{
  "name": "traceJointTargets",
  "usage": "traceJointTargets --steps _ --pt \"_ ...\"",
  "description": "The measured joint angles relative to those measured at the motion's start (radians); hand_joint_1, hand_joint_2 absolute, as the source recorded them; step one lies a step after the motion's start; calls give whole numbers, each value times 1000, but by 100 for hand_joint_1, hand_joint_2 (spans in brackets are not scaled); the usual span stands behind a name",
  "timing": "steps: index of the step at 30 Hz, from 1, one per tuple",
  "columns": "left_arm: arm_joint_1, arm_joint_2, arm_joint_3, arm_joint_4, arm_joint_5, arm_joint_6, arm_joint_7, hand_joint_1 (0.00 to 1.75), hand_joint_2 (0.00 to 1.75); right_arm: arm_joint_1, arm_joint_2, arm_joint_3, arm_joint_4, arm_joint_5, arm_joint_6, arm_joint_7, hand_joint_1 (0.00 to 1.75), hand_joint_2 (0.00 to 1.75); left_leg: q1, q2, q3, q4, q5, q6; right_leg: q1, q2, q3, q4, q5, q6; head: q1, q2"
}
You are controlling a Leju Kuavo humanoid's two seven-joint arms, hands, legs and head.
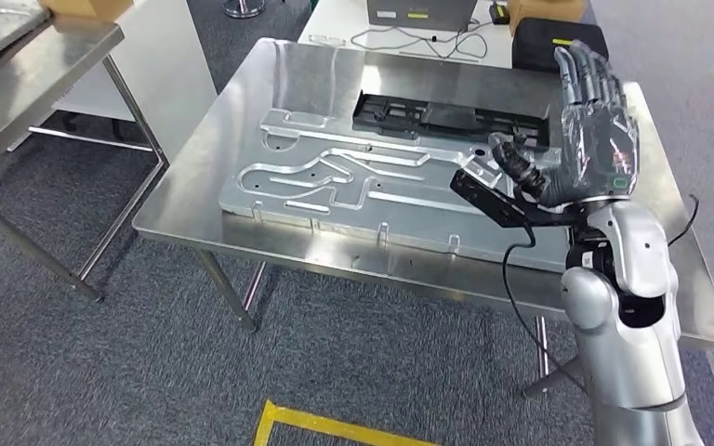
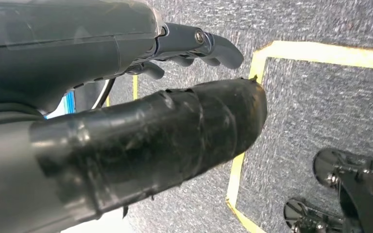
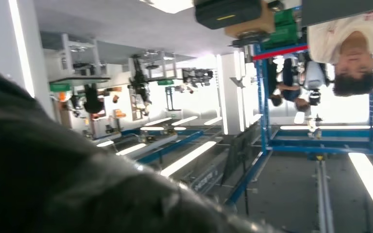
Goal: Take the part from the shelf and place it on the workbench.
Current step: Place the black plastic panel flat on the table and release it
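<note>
Right robot hand raised empty above workbench; black part seemingly resting there.

The right hand hides part of the black part; the workbench's far edge is in view.

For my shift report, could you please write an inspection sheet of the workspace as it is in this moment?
Surface: shiny steel workbench carrying a grooved aluminium fixture plate.
Job's things: long black plastic part lying on the plate's far side.
Clutter: cardboard boxes and a black case on the white table behind.
Hands: right hand raised above the bench, fingers apart, holding nothing; left hand hanging over carpet.
Cables: black cable along the right arm.
Surroundings: grey carpet, yellow floor tape.
</note>
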Motion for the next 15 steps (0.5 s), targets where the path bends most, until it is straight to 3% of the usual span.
traceJointTargets --steps 1,2,5,6,7,8,10,12,13,15 --pt "1 1 0 0 0 0 3 0 0 0 0 0 0 0 1 0 0 0 1 -1 -6 4 -8 -6 -2 -2 -6 -5 10 -8 0 0" --pt "1 1 0 0 -1 -1 5 0 0 0 0 0 0 0 2 1 0 0 2 -2 -16 23 -34 -11 -5 -5 -14 -9 23 -17 0 0" --pt "1 0 -1 1 -3 -4 8 0 0 4 0 0 0 2 5 2 0 0 8 -2 -66 184 -173 -23 -7 -9 -56 -12 59 -30 -2 0" --pt "1 0 -1 1 -3 -4 9 0 0 6 0 0 1 3 6 2 0 0 10 -2 -76 241 -198 -27 -6 -9 -72 -11 70 -29 -2 0" --pt "1 0 -1 1 -3 -5 9 0 0 9 0 0 1 3 7 2 0 0 11 -2 -72 273 -198 -29 -6 -9 -89 -8 81 -27 -2 0" --pt "0 1 -1 1 -3 -6 9 0 0 12 0 0 1 3 8 2 0 0 12 -2 -51 272 -179 -31 -7 -10 -105 -4 90 -24 -2 0" --pt "-1 2 -3 1 -3 -6 9 0 0 17 0 0 1 3 9 2 0 0 12 -2 42 171 -137 -28 -8 -10 -133 5 107 -17 -2 0" --pt "-2 2 -4 1 -3 -6 9 0 0 19 0 0 0 3 10 2 0 0 8 -2 134 38 -143 -18 -6 -11 -148 12 121 -6 -1 0" --pt "-2 3 -5 1 -3 -6 9 0 0 20 0 0 -1 3 9 2 0 0 5 -3 155 2 -153 -12 -6 -12 -149 13 129 0 -1 0" --pt "-2 3 -6 1 -3 -6 9 0 0 20 0 0 -1 3 9 2 0 0 2 -4 153 -12 -145 4 -6 -14 -149 7 145 13 1 0"
